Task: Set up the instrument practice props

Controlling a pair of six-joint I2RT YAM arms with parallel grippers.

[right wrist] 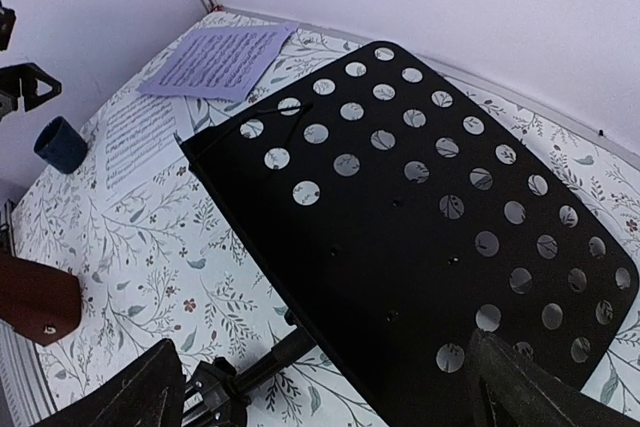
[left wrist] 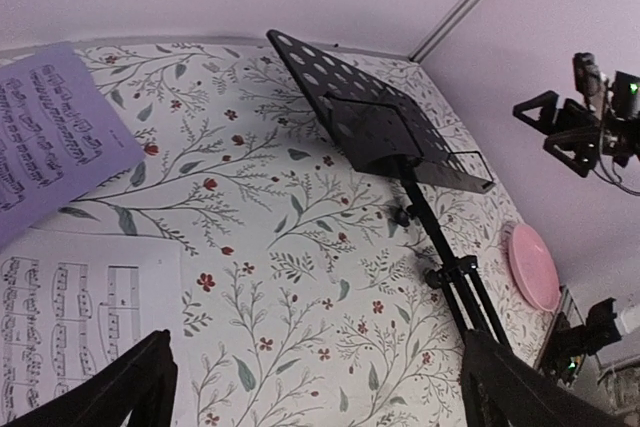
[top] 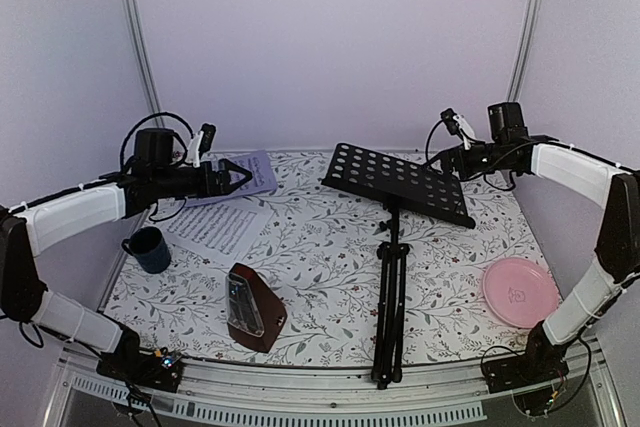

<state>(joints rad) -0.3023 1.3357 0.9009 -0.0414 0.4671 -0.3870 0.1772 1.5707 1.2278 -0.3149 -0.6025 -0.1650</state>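
Near the metronome [top: 255, 309] lies a music sheet [top: 215, 230].

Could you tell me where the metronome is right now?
In the top view, the metronome sits front-left, between the blue mug and the music stand's legs.

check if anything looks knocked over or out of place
The music stand lies along the table with legs folded, not upright. The metronome stands upright. Nothing looks spilled or broken.
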